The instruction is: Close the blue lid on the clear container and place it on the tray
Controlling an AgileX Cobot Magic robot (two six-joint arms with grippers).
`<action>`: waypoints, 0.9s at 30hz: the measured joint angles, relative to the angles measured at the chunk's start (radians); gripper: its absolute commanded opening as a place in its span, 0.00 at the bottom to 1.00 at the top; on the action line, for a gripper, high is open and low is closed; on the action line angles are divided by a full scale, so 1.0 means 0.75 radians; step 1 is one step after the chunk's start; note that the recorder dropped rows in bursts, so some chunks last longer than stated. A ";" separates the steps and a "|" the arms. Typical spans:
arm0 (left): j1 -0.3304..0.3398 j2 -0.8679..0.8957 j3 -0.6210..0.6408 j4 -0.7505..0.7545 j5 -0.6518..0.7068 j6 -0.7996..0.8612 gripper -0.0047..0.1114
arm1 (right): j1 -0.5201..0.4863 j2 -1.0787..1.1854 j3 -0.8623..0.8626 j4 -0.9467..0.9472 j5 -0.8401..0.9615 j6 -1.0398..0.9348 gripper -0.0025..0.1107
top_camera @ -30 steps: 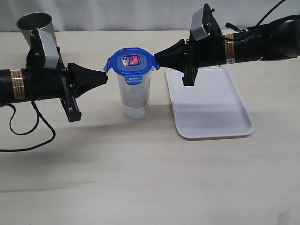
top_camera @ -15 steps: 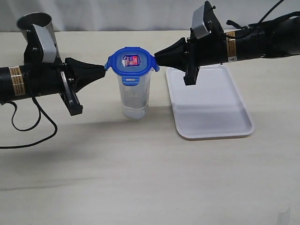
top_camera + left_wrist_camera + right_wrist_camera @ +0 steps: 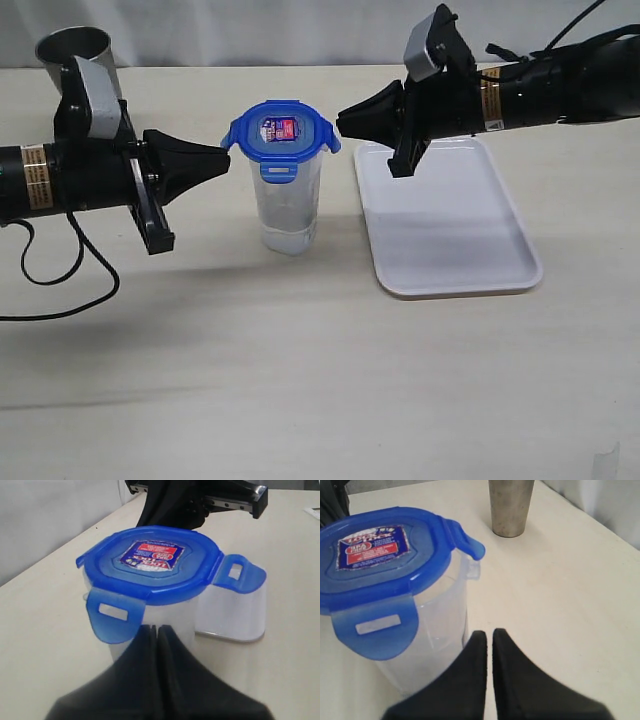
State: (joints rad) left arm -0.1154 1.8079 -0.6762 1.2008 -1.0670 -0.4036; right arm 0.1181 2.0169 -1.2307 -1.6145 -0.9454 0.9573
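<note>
The clear container (image 3: pixel 287 205) stands upright on the table with the blue lid (image 3: pixel 282 132) lying on its rim, sticker up. The lid's flaps stick outward. My left gripper (image 3: pixel 224 157) is shut, its tip just left of the lid's left flap. My right gripper (image 3: pixel 343 121) is shut, its tip a little right of the lid's right flap, with nothing held. The white tray (image 3: pixel 450 230) lies to the right of the container. In the left wrist view the lid (image 3: pixel 152 562) sits just beyond my gripper (image 3: pixel 158 629). The right wrist view shows lid (image 3: pixel 375 555), container (image 3: pixel 430 630) and gripper (image 3: pixel 489 634).
A grey metal cup (image 3: pixel 80 55) stands at the back left, behind my left arm; it also shows in the right wrist view as the metal cup (image 3: pixel 511 505). A black cable (image 3: pixel 60 280) loops on the table at the left.
The right gripper has drawn back slightly from the lid's right flap and tilted. The left gripper stayed nearly in place beside the left flap. The lid and container stay put.
</note>
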 measured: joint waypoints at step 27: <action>0.000 0.000 0.000 -0.098 -0.047 0.041 0.04 | 0.000 0.000 0.000 0.063 0.001 0.000 0.06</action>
State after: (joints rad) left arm -0.1154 1.8079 -0.6762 1.1273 -1.1024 -0.3730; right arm 0.1181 2.0171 -1.2307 -1.5674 -0.9447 0.9573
